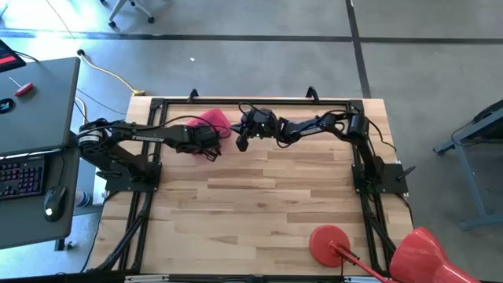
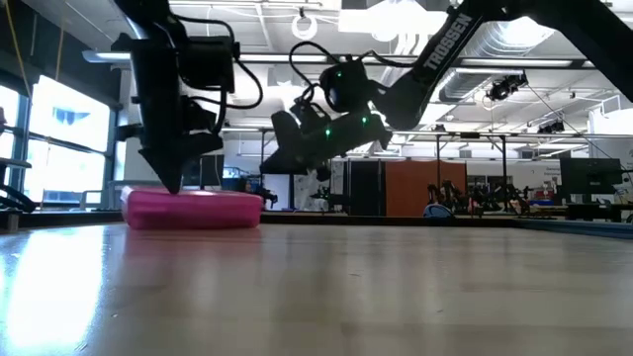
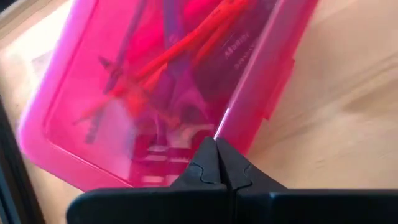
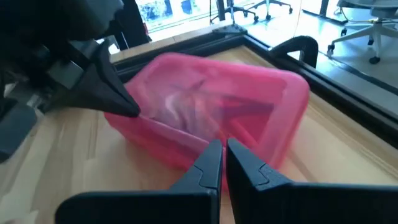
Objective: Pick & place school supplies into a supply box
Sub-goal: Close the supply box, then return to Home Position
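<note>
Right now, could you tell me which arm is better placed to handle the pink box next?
Left, probably: its claw is shut right at the supply box wall, while the right claw hovers raised beside it.

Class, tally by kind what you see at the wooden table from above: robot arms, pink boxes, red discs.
robot arms: 2 (left gripper, right gripper)
pink supply box: 1
red disc with handle: 1
Total: 4

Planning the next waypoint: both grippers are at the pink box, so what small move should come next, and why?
Probably lift the left gripper clear: its shut fingers touch the edge of the bright pink plastic supply box, with pencils already inside. The right gripper hovers beside it.
</note>
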Controlling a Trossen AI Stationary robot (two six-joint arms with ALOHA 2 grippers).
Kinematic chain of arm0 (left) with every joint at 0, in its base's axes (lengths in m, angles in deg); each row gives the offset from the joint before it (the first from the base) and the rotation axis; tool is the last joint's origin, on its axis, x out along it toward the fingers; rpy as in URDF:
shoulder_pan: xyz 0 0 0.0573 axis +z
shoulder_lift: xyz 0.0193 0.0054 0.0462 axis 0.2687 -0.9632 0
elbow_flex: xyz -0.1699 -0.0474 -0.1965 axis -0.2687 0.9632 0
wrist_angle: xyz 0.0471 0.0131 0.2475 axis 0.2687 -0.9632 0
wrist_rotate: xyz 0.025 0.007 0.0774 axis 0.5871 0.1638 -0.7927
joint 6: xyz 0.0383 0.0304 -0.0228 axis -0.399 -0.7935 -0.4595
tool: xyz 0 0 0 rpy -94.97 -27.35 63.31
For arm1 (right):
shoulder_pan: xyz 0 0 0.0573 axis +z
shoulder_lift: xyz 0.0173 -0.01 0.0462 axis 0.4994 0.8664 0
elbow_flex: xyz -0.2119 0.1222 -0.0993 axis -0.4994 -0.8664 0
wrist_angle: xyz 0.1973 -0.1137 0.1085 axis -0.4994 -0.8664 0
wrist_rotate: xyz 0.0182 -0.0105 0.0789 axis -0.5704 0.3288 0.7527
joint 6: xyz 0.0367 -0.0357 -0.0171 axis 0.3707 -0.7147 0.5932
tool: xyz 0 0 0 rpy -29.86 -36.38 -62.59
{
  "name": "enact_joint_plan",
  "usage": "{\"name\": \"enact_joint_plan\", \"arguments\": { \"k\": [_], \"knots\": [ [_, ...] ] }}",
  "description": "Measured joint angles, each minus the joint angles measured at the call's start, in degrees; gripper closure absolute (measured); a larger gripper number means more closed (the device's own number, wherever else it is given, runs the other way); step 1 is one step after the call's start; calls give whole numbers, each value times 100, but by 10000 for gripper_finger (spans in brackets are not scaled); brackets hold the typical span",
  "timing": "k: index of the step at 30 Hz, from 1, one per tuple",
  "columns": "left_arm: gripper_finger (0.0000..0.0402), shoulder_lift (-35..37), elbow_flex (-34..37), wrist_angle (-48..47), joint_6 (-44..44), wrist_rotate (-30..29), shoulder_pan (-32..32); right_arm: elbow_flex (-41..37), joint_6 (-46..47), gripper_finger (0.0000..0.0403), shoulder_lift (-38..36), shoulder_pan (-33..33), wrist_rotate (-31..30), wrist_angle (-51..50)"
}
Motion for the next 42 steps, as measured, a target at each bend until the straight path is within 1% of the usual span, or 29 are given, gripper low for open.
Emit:
{"name": "enact_joint_plan", "arguments": {
  "k": [4,7,10,13,15,18,19,21,24,26,28,30,32,34,37,40,42],
  "knots": [
    [392,-14,-364,-79,-243,-56,-4,0,-18,403,1,-45,6,73],
    [384,-8,-711,-266,-444,-347,-3,0,-121,403,7,-68,35,122],
    [375,-8,-1160,-929,-504,-737,-1,0,-220,403,5,-78,112,136],
    [381,-8,-1767,-1864,-508,-1061,-4,-11,-366,403,-221,-76,352,3],
    [388,69,-2253,-2457,-562,-1223,-12,-11,-529,403,-620,-76,486,-237],
    [390,360,-2958,-2966,-860,-1601,-49,4,-1013,403,-1478,-35,451,-1129],
    [387,481,-3147,-3088,-977,-1722,-99,4,-1218,403,-1800,7,332,-1558],
    [378,817,-3426,-3290,-1162,-1920,-236,2,-1599,403,-2488,131,-207,-2427],
    [366,1551,-3513,-3621,-1174,-2070,-529,2,-2084,403,-3551,400,-843,-3627],
    [366,2205,-3318,-3857,-983,-2066,-896,-153,-2191,403,-4223,634,-1147,-4067],
    [373,2891,-2922,-3877,-698,-2026,-1388,-571,-2252,403,-4910,896,-1434,-4131],
    [382,3676,-2283,-3602,-363,-2006,-1970,-1193,-2324,403,-5680,1201,-1669,-4066],
    [389,4431,-1443,-2873,-352,-2002,-2541,-1955,-2306,403,-6507,1511,-1877,-3923],
    [390,5178,-457,-1800,-878,-2012,-3050,-2822,-2184,403,-7337,1806,-1911,-3659],
    [375,6096,1033,112,-2210,-1977,-3625,-4083,-1961,403,-8557,2168,-1548,-3241],
    [357,6772,2249,1736,-3639,-2005,-3954,-5076,-1823,403,-9639,2417,-1200,-3027],
    [352,7133,2808,2400,-4195,-1963,-4062,-5557,-1828,403,-10239,2499,-1197,-3010]
  ]
}}
